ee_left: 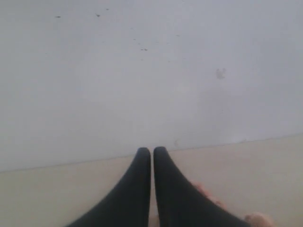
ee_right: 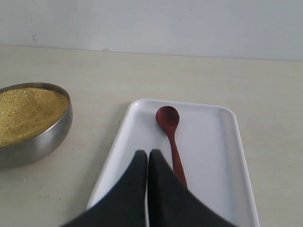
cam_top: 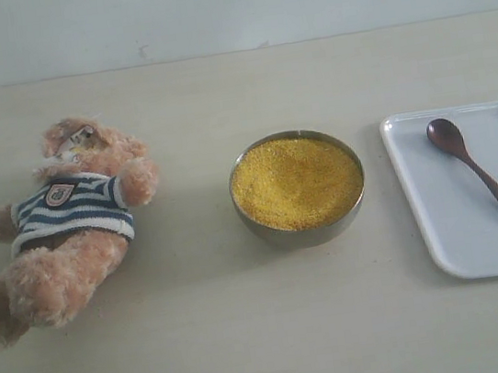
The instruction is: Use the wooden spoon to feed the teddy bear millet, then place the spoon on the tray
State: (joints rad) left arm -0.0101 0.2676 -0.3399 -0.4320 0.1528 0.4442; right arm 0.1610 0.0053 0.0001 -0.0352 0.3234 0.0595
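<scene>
On the tray, the wooden spoon points its handle toward the right pincer. That pincer is pressed together and empty.

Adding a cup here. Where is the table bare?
Bare table: between the teddy bear and the steel bowl; the strip below everything in the exterior view; behind the bowl to the wall. Crowded: the narrow gap between bowl and tray, and the wooden spoon lies on the tray.
</scene>
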